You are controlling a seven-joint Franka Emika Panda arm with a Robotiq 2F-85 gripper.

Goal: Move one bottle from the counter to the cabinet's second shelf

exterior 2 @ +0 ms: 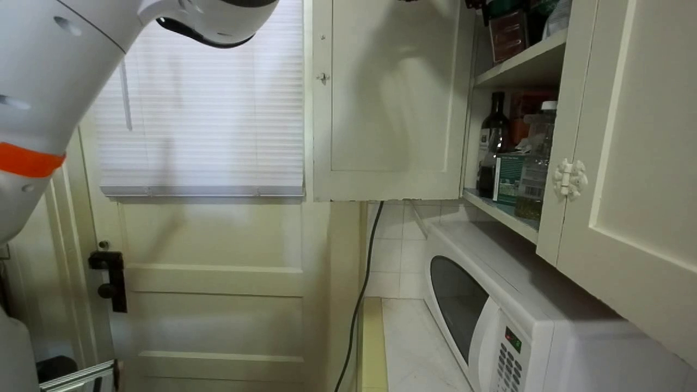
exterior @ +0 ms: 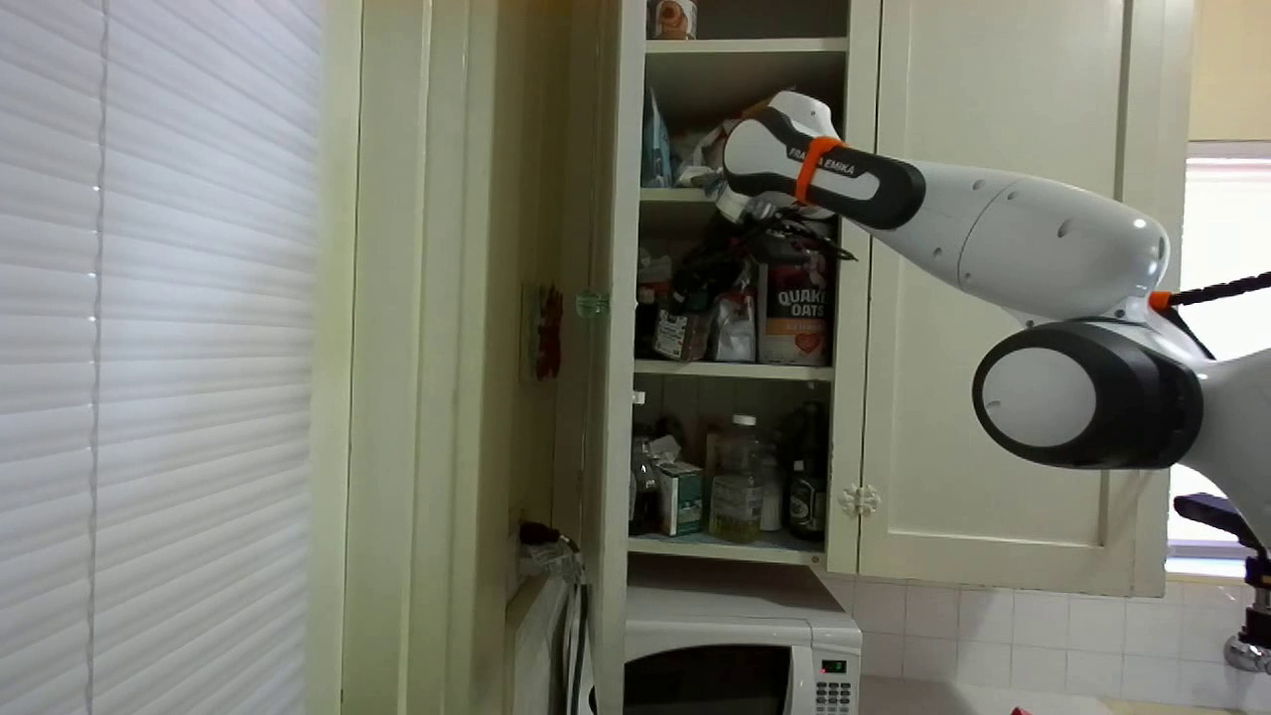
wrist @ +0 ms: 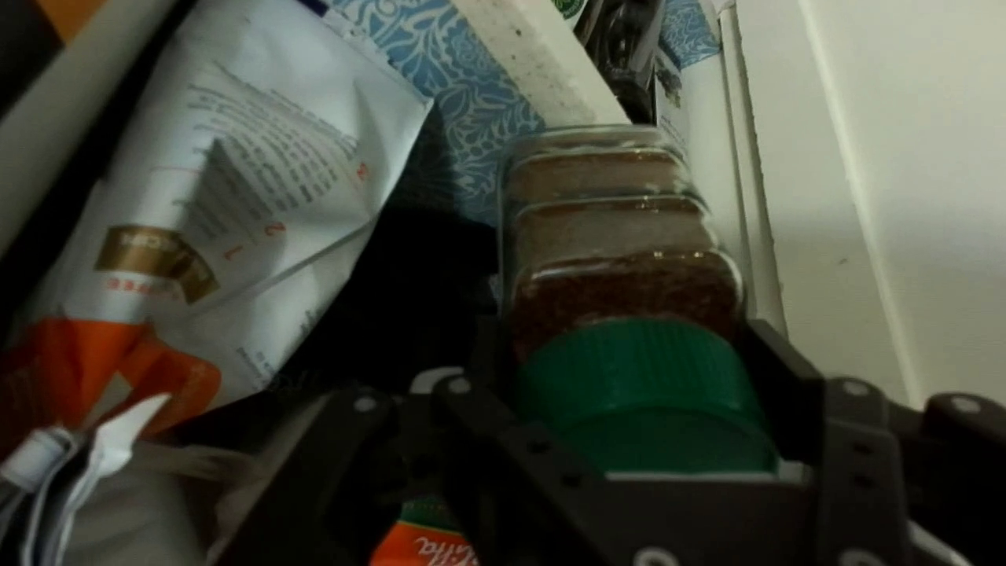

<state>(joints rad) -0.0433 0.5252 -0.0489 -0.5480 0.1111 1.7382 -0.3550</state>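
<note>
My gripper [wrist: 633, 346] pinches the bottle [wrist: 609, 228] in the cabinet [exterior: 847, 437], second shelf [exterior: 735, 370] up; I judge carrying nearly done, release left.

Blinds [exterior: 199, 348] glow bright in both exterior views; window [exterior: 1231, 228] at the frame edge nearly washes out. Cabinet [exterior: 846, 467] interior reads dim. Broad, soft-edged shadow lies on the open door [exterior 2: 392, 109]. Wrist view runs darker overall: near-black patch beside the jar [wrist: 613, 220], small glints along its ridges, pale panel [wrist: 888, 196] better lit, gripper [wrist: 633, 354] dark, soft-focused.
</note>
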